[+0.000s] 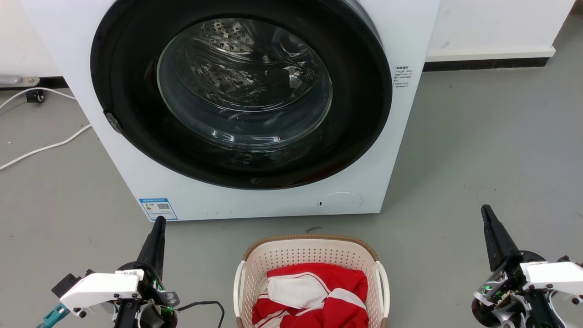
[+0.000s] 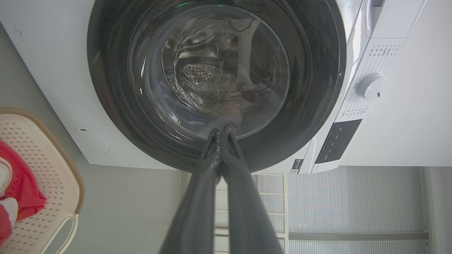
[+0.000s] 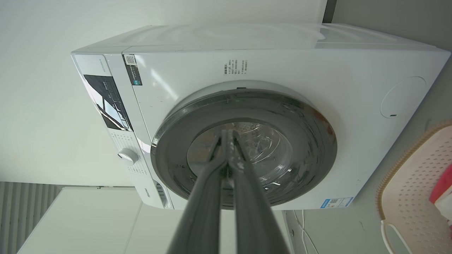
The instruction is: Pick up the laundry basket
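The laundry basket [image 1: 309,255], cream perforated plastic with a brown woven-look rim and white loop handles, sits on the floor at the bottom centre of the head view, holding red and white cloth [image 1: 314,296]. Its edge also shows at the left of the left wrist view as the basket [image 2: 46,165] and at the right of the right wrist view as the basket [image 3: 413,187]. My left gripper [image 1: 159,222] stands left of the basket, shut, empty. My right gripper [image 1: 485,209] stands well to its right, also shut and empty. Both point toward the washing machine.
A white front-loading washing machine [image 1: 255,200] with a closed dark glass door [image 1: 243,86] stands just behind the basket. White cables [image 1: 45,146] lie on the grey floor at the left. A white wall base [image 1: 492,50] runs at the back right.
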Motion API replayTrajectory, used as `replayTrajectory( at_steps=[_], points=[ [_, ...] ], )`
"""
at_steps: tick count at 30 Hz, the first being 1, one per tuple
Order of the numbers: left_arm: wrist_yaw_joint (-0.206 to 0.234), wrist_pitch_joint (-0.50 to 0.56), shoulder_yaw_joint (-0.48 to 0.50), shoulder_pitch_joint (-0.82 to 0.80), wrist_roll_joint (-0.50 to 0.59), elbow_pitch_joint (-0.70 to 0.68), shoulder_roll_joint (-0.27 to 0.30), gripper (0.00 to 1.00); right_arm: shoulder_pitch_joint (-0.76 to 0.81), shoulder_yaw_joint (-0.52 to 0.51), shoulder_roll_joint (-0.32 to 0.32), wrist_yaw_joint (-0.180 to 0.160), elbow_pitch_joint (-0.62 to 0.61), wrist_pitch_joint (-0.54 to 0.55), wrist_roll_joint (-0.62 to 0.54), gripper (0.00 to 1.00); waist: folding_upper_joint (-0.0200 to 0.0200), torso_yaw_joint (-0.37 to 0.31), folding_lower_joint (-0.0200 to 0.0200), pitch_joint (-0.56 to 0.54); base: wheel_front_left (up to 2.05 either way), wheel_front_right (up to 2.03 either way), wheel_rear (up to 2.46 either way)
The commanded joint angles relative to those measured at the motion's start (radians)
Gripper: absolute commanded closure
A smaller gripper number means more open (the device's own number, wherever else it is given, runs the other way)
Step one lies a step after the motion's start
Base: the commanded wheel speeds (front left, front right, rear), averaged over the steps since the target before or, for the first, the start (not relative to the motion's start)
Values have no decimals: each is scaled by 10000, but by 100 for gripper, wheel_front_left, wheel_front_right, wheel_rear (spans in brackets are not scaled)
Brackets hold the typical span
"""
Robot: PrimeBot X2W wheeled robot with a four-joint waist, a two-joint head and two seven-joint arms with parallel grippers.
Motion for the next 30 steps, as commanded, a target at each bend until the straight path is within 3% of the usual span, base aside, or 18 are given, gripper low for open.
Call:
replayTrajectory(
  at_steps=[1,30],
  points=[
    [-50,23,20,-78,-17,4,-6,100,-101,0,9,-3,-40,18,41,100,-1,0,0,0,0,0,0],
    [-50,22,17,-78,-17,3,-6,100,-100,-1,9,-3,-39,17,43,100,-1,0,0,0,0,0,0]
  ],
)
